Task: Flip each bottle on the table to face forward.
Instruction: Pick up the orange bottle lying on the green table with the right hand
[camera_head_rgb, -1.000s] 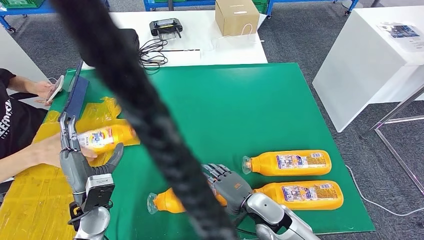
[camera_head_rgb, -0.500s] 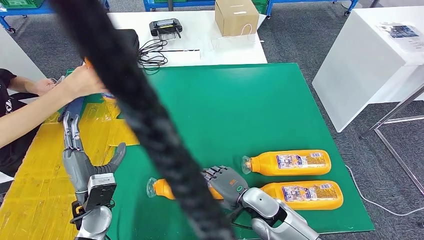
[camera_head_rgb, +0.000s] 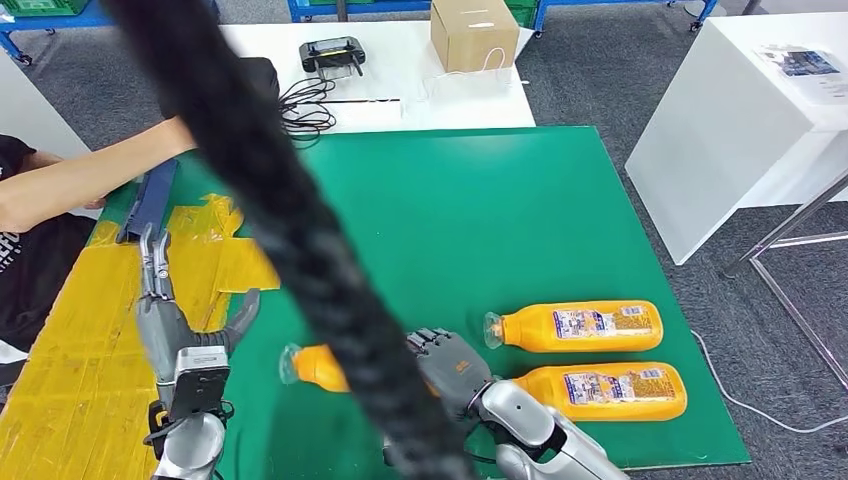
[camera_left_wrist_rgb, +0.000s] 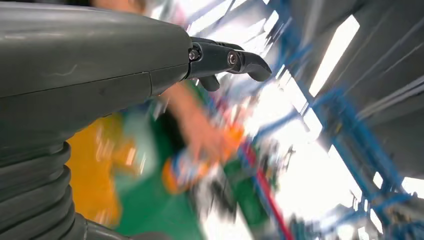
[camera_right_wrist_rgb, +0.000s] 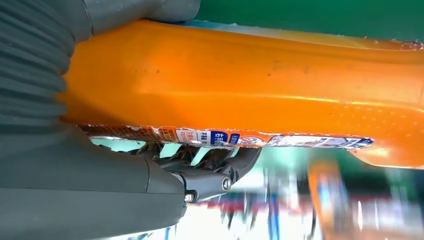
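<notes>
Our right hand (camera_head_rgb: 452, 368) has its fingers (camera_right_wrist_rgb: 210, 159) curled around an orange bottle (camera_head_rgb: 318, 368), gripping its body so that the clear cap end points toward our left side. In the right wrist view the bottle's orange wall (camera_right_wrist_rgb: 240, 85) lies pressed against the palm, with the edge of its label just above the fingertips. Our left hand (camera_head_rgb: 175, 325) stands upright over the yellow sheet (camera_head_rgb: 70, 370), fingers straight and the thumb spread wide to the side, holding nothing.

Just beyond our right hand two more orange bottles lie on their sides on the green mat (camera_head_rgb: 470, 210), parallel and near each other: the farther bottle (camera_head_rgb: 575, 326) and the nearer bottle (camera_head_rgb: 600, 390), both with labels up and caps toward our left. A thick black cable (camera_head_rgb: 290, 230) hangs blurred across the head view, hiding part of the held bottle. A person's arm (camera_head_rgb: 90, 180) reaches over the mat's far left corner. Behind the mat, a white table (camera_head_rgb: 400, 100) carries a cardboard box (camera_head_rgb: 473, 33).
</notes>
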